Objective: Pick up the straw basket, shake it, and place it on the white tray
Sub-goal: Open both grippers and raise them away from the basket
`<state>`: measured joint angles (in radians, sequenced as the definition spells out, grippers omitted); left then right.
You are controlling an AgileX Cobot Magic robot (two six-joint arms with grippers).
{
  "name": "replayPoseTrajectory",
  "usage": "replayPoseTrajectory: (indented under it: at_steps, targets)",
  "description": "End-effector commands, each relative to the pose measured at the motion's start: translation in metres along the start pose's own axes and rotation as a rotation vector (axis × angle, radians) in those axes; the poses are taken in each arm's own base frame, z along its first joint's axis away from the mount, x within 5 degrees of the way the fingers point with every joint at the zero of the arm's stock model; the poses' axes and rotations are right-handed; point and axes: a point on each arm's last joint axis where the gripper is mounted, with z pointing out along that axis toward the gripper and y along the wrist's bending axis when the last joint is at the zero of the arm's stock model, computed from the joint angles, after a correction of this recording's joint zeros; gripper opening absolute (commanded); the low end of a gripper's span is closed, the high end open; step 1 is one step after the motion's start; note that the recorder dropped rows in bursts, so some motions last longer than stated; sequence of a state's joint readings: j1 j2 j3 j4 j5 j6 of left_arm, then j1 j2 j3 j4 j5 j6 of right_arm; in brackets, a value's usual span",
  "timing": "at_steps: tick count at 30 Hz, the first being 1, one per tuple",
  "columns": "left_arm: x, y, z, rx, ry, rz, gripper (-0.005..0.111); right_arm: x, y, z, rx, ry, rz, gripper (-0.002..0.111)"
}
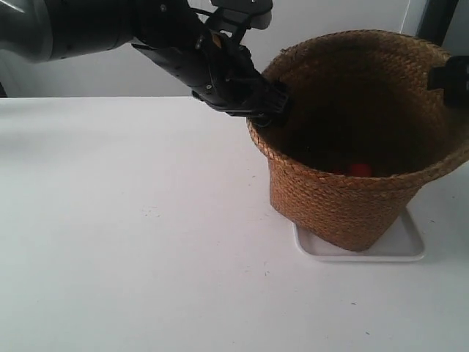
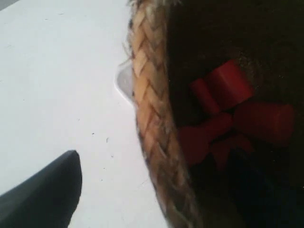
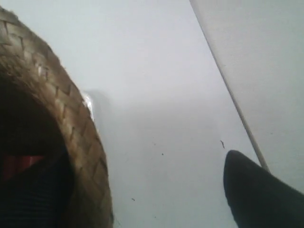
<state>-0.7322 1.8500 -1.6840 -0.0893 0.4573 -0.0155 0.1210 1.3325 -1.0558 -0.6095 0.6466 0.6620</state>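
Exterior view: the basket (image 1: 344, 198) stands at the right of the frame with its base on the tray (image 1: 410, 248), whose near corner shows at lower right. Red pieces (image 1: 359, 170) lie on its floor. The arm at the exterior view's left (image 1: 198, 59) reaches from upper left to the rim, and a second dark gripper part (image 1: 452, 77) meets the rim at the right edge of the frame. Left wrist view: the left gripper (image 2: 156, 187) straddles the braided rim. One finger (image 2: 52, 190) is outside over the table (image 2: 57, 71) and clear of the weave, and the other is a dim shape inside, so the jaws stand released. Right wrist view: the right gripper (image 3: 142, 190) likewise straddles the rim with its outer finger (image 3: 256, 194) well apart from the straw, so it too is released. By this evidence the placing step is at its end. The basket appears to rest on the tray, though it seems to lean a little and full seating cannot be confirmed. The next move calls for both arms to rise straight off the rim, with the inner fingers clearing the weave without snagging or tipping the basket.
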Motion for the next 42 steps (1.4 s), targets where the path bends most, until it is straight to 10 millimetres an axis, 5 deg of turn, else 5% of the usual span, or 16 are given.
replayPoseTrajectory:
  at_steps: [1, 17, 24, 36, 42]
  targets:
    - [-0.006, -0.002, -0.009, 0.027, -0.010, -0.009, 0.084, -0.014, -0.009, -0.030, -0.049, -0.149, 0.030, 0.080]
    - [-0.026, -0.011, -0.022, 0.114, -0.085, -0.061, 0.084, -0.024, -0.026, -0.107, -0.202, -0.420, 0.190, 0.080]
    - [-0.027, -0.006, -0.009, 0.114, -0.053, -0.053, 0.085, -0.022, -0.020, -0.124, -0.269, -0.457, 0.154, 0.075]
    - [-0.048, 0.006, -0.064, -0.096, -0.205, 0.095, 0.085, -0.022, -0.012, -0.129, -0.299, -0.486, 0.072, 0.067]
    - [-0.055, 0.004, -0.106, -0.133, -0.268, 0.137, 0.085, -0.020, -0.025, -0.157, -0.297, -0.586, 0.061, 0.054]
